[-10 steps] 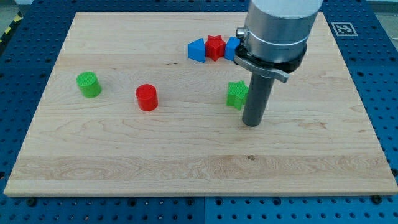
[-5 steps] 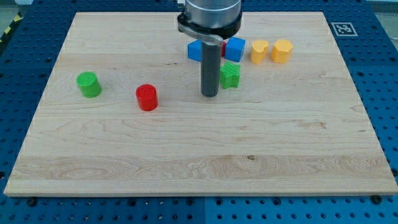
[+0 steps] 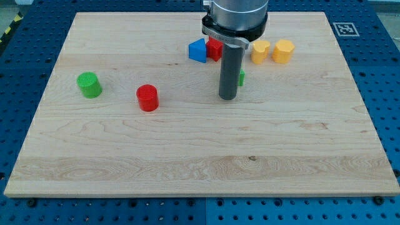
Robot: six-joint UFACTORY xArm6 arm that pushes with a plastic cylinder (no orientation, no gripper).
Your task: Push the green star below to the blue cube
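Pale wood worktop [image 3: 187, 156], grain running across the view, set on a blue perforated base [image 3: 387, 94]. Small black-and-white marker tag [image 3: 345, 29] at the worktop's top right corner.

My tip [image 3: 227, 98] rests on the wood a little above centre, slightly toward the view's right. No gripper on this rig, only the dark rod under a grey collar, so nothing is clenched or released.

Green star [image 3: 241, 78]: almost wholly hidden behind the rod. Only a thin green sliver shows at the rod's right edge, just above the tip. Shape cannot be confirmed from this sliver. Whether rod and star touch cannot be told; they are at least just beside each other.

Blue cube: not visible; the collar and rod cover the spot right of the red star.

Row near the view's top, left to right:
- blue block [image 3: 197, 50], wedge-like, shape unclear
- red star [image 3: 214, 47], touching or just beside the blue block, partly covered by the collar
- yellow block [image 3: 260, 51], rounded, heart-like
- yellow block, faceted [image 3: 283, 50], just beside the first yellow one

The green sliver sits below this row, between the red star and the yellow pair.

Left half of the worktop:
- green cylinder [image 3: 89, 85], near the left edge
- red cylinder [image 3: 147, 97], right of it and slightly lower, well apart from the tip
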